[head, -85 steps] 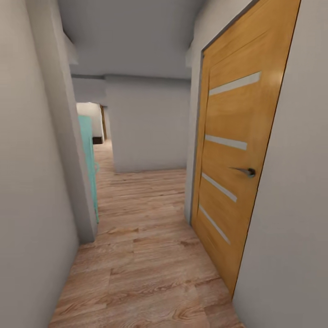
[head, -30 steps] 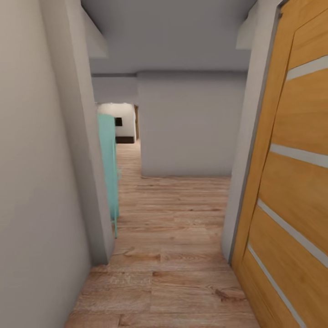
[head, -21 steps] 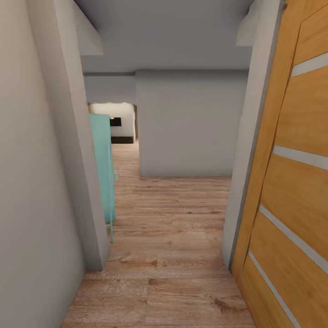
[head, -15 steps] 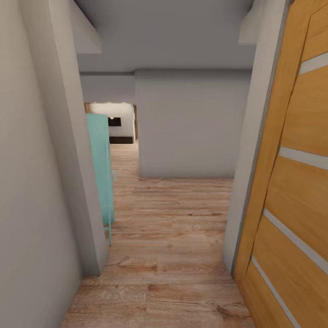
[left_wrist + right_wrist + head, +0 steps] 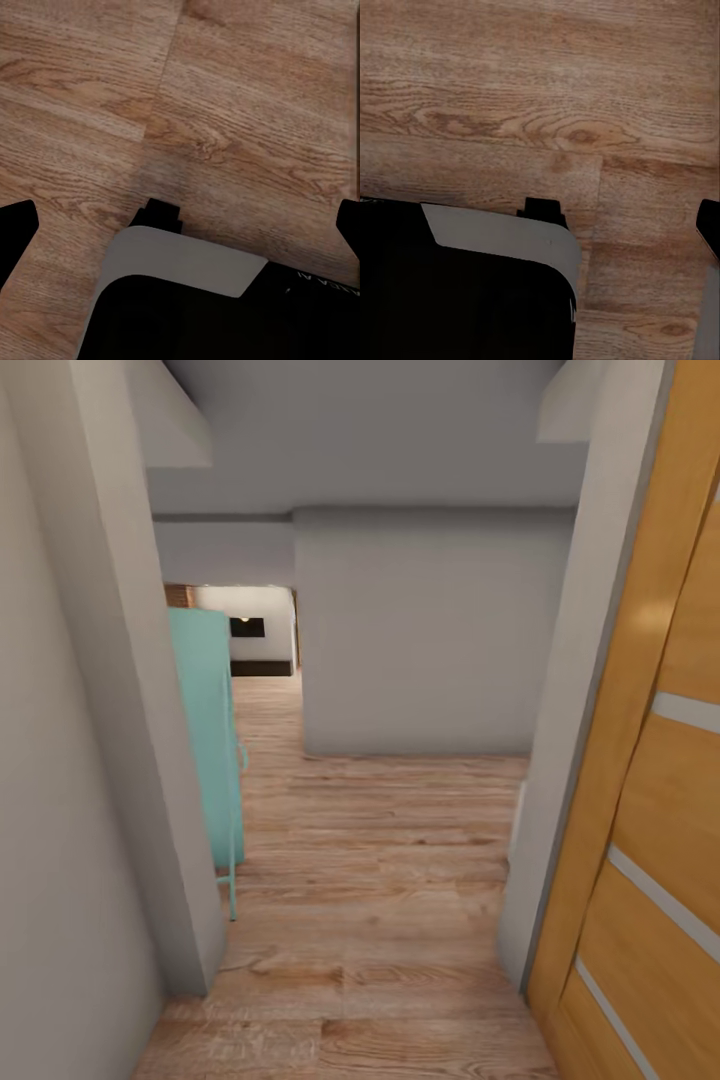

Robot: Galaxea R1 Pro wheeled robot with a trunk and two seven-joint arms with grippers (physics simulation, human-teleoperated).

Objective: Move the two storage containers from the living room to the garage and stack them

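I am in a narrow hallway with a light wood plank floor point(image 5: 380, 880). The two storage containers and the garage are out of view. Far ahead, an opening shows part of the living room point(image 5: 258, 632), with a white wall, a black TV and a dark low bench. My left gripper point(image 5: 180, 225) hangs open over the planks, its black fingertips point(image 5: 16, 225) at the view's edges with nothing between them. My right gripper point(image 5: 540, 225) is also open and empty above the floor, with one fingertip point(image 5: 709, 221) in sight. The robot's black and white base point(image 5: 187, 300) lies under both.
An orange wooden door point(image 5: 660, 760) stands close on the right. A grey wall corner point(image 5: 150, 760) juts in on the left, with a teal panel point(image 5: 210, 730) behind it. A grey wall point(image 5: 420, 640) blocks the way straight ahead, and the passage continues to its left.
The whole view has shifted: the camera has moved forward along the hallway. The orange door has slid further right, and the far opening shows more of the room.
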